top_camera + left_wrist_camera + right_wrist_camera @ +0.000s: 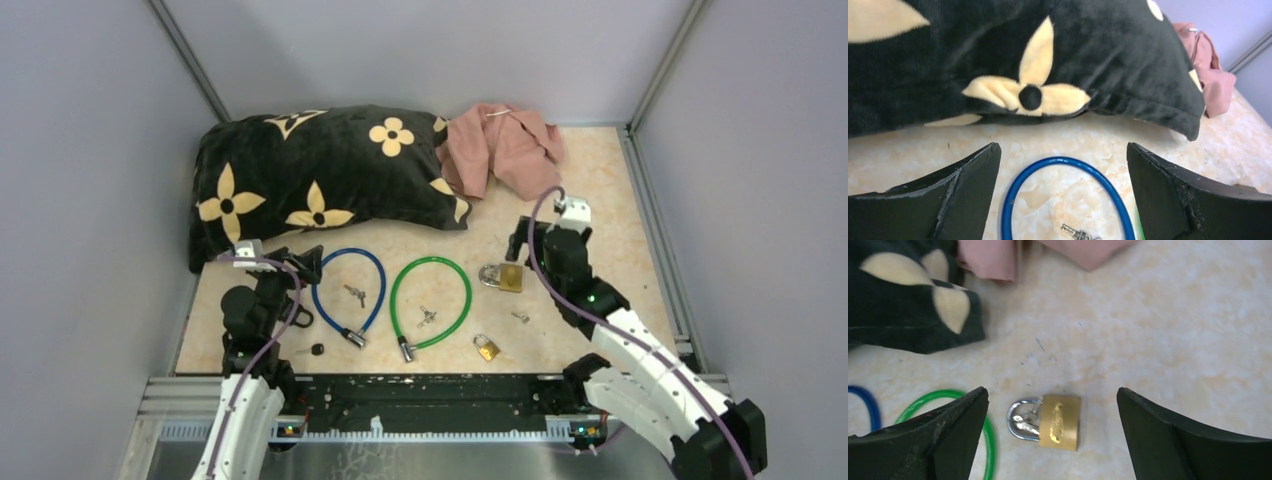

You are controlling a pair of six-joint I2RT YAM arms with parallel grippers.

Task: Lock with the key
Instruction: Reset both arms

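Note:
A brass padlock (pixel 503 277) with a steel shackle lies on the table; in the right wrist view the padlock (pixel 1058 422) sits between my open fingers. My right gripper (pixel 522 243) hovers well above the table, open and empty. A smaller brass padlock (pixel 487 347) lies nearer the front. A small key (pixel 520 317) lies between the two. A blue cable lock (pixel 349 291) holds keys (pixel 356 294) inside its loop; a green cable lock (pixel 431 300) holds keys (pixel 427 317) too. My left gripper (pixel 305 262) is open and empty over the blue loop (pixel 1063 195).
A black pillow with cream flowers (pixel 320 175) lies along the back left. A pink cloth (pixel 505 145) lies at the back centre. A small black object (pixel 317 349) lies near the front left. Grey walls enclose the table on three sides.

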